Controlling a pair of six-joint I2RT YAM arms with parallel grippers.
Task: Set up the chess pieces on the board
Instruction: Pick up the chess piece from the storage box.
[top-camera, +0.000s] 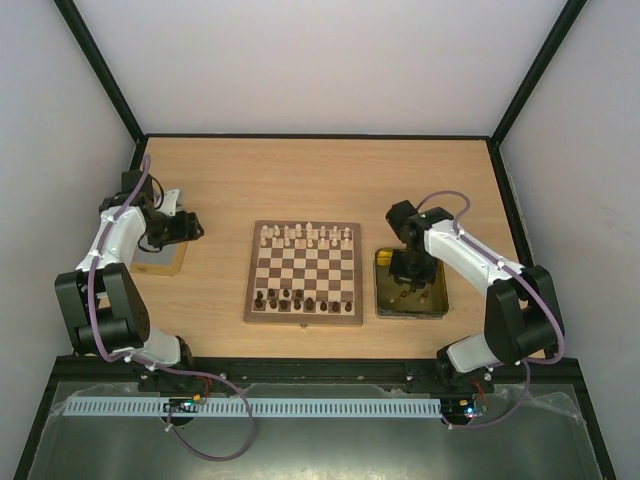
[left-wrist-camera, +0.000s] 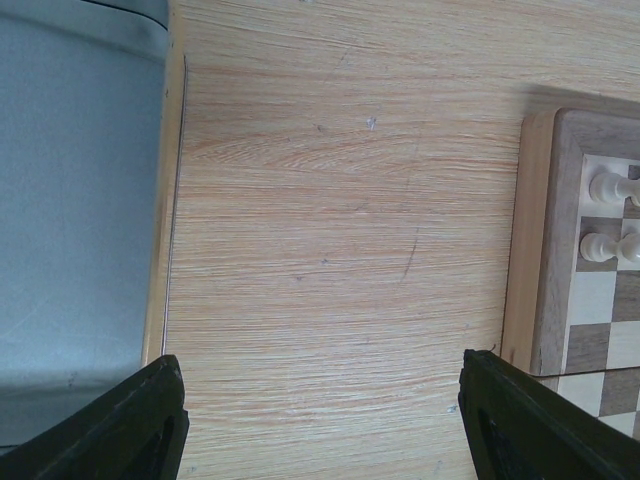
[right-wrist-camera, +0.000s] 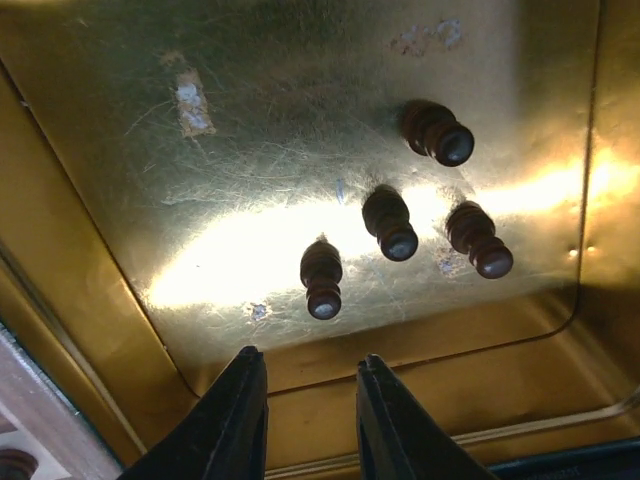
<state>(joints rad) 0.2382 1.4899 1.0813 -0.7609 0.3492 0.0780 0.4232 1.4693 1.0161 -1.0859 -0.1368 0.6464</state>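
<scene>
Two empty pincers. Our left gripper (left-wrist-camera: 322, 420) hangs over the table (left-wrist-camera: 330, 200) beside the board (top-camera: 305, 270), its fingers spread wide. Cream chessmen (top-camera: 305, 236) fill the board's far rows, and dark chessmen (top-camera: 295, 298) partly line the near side. Four dark pawns (right-wrist-camera: 390, 222) stand in the gold tray (right-wrist-camera: 250, 120) under our right gripper (right-wrist-camera: 310, 375), whose fingers are narrowly parted. We judge the pawns light, hard, slick and tippy, so we would pinch the waist just below the round head.

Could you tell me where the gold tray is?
Top view: the gold tray sits right of the board, beneath the right gripper, holding dark pieces.
</scene>
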